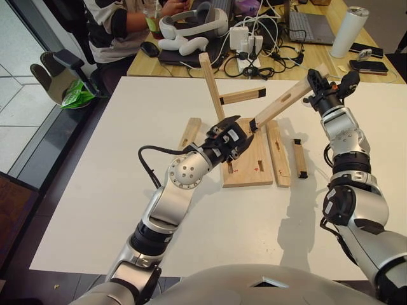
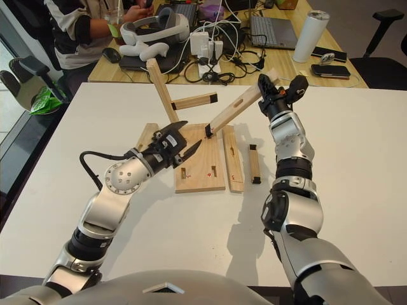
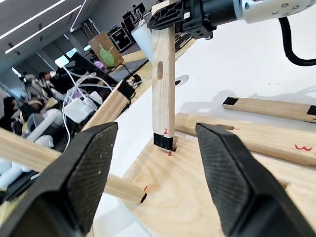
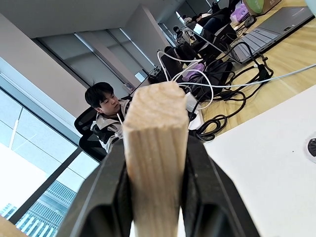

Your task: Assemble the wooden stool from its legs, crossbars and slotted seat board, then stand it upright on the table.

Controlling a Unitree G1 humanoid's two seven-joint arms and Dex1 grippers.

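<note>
The white table (image 1: 95, 210) carried the slotted seat board (image 1: 251, 166) lying flat near its centre. One leg (image 1: 280, 103) leaned toward 2 o'clock, its dark foot set at a slot in the board. The right gripper (image 1: 316, 82) pinched its top end. A second leg (image 1: 212, 86) rose from the board's 11 o'clock corner, a crossbar (image 1: 241, 96) jutting from its side. A loose leg (image 1: 278, 152) lay just beside the board at 3 o'clock. A short crossbar (image 1: 299, 157) lay beyond it. The left gripper (image 2: 188, 137) hovered at 9 o'clock, fingers spread, gripping nothing.
</note>
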